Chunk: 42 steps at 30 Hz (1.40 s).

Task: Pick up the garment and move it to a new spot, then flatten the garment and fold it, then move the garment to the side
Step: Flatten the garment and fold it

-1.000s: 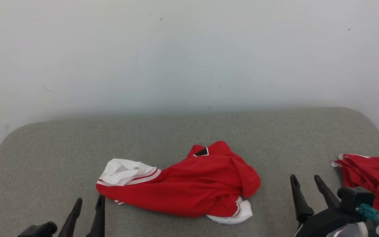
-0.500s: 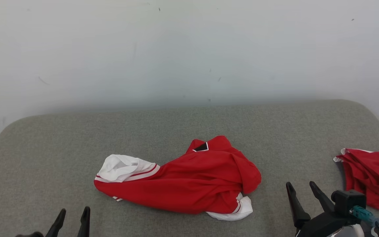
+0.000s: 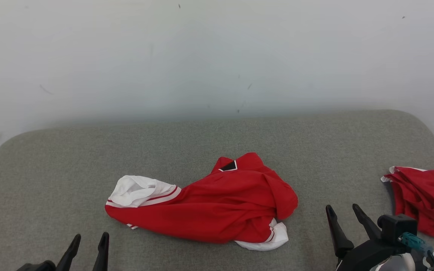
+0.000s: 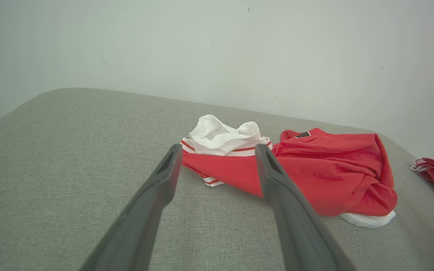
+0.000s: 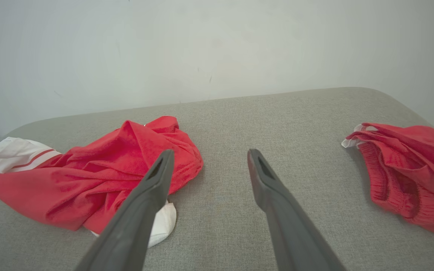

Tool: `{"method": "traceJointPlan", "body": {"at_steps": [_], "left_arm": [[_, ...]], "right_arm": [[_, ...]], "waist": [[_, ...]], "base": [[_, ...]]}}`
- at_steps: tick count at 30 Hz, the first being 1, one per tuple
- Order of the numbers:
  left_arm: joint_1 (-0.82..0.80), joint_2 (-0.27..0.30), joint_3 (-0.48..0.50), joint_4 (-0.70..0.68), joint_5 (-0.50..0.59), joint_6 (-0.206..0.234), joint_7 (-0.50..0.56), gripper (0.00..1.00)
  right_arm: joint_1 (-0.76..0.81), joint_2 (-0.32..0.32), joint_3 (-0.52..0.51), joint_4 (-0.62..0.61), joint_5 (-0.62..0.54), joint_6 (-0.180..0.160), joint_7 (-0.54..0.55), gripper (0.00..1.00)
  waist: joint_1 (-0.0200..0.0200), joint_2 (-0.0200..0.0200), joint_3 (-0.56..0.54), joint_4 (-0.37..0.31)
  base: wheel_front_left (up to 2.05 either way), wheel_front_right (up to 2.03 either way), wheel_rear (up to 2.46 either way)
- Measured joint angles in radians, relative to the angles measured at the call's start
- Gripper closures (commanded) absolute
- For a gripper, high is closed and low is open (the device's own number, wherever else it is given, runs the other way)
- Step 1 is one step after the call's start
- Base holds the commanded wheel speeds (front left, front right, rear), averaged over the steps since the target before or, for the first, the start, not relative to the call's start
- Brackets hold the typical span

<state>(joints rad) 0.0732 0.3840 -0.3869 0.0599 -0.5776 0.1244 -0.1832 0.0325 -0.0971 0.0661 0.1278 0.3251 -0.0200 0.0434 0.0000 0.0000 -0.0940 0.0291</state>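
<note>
Grey padded table [image 3: 51, 158] carries a crumpled red garment [image 3: 217, 210]; left tool [image 3: 91, 236] and right tool [image 3: 341, 207] gape empty. A pinch may catch bundled layers, so flattening fails.

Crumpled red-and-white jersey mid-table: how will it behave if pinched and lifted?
Probably floppy: the crumpled red-and-white jersey lies in soft folds, so it should drape. Likely light: the cloth looks thin. Pushed, it may bunch on the textured grey table cover.

No text, number or brand can be read anywhere. The red garment [image 3: 217, 210] carries a small black patch [image 3: 229, 166] edged in white at its upper edge, but nothing legible shows on it.
</note>
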Motion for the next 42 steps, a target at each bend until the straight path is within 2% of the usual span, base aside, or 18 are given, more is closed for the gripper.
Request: {"method": "traceJointPlan", "body": {"at_steps": [8,13,21,26,31,37,42], "left_arm": [[0.001,-0.008,0.014,-0.025,0.015,0.000,0.042,0.00],[-0.017,-0.012,-0.001,-0.026,0.016,0.000,0.113,0.00],[-0.237,-0.012,-0.045,0.049,0.014,-0.003,0.283,0.00],[-0.369,-0.068,-0.090,0.127,-0.001,-0.011,0.428,0.00],[-0.498,-0.095,-0.121,0.212,0.002,-0.010,0.550,0.00],[-0.614,-0.108,-0.170,0.310,0.041,-0.011,0.665,0.00],[-0.691,-0.126,-0.192,0.362,0.057,-0.021,0.725,0.00]], "right_arm": [[-0.002,0.000,0.004,0.016,0.000,0.002,0.001,0.00],[-0.004,-0.001,0.006,0.027,0.000,0.002,0.044,0.00],[-0.128,-0.031,0.023,0.080,0.016,0.012,0.206,0.00],[-0.223,-0.045,0.031,0.118,0.039,0.023,0.338,0.00],[-0.340,-0.050,0.040,0.172,0.074,0.038,0.467,0.00],[-0.419,-0.042,0.057,0.258,0.092,0.036,0.595,0.00],[-0.485,-0.019,0.069,0.295,0.100,0.025,0.654,0.00]], "waist": [[0.0000,0.0000,0.009,0.001],[0.0000,0.0000,0.025,0.004],[0.0000,0.0000,0.061,0.005],[0.0001,0.0001,0.088,0.003],[0.0001,0.0001,0.118,-0.003],[0.0002,0.0001,0.160,-0.011],[0.0002,0.0001,0.196,-0.013]], "base": [[0.00,0.00,0.00],[0.00,0.00,0.00],[0.00,0.00,0.00],[0.00,0.00,0.00],[0.00,0.00,0.00],[0.00,0.00,0.00],[0.00,0.00,0.00]]}}
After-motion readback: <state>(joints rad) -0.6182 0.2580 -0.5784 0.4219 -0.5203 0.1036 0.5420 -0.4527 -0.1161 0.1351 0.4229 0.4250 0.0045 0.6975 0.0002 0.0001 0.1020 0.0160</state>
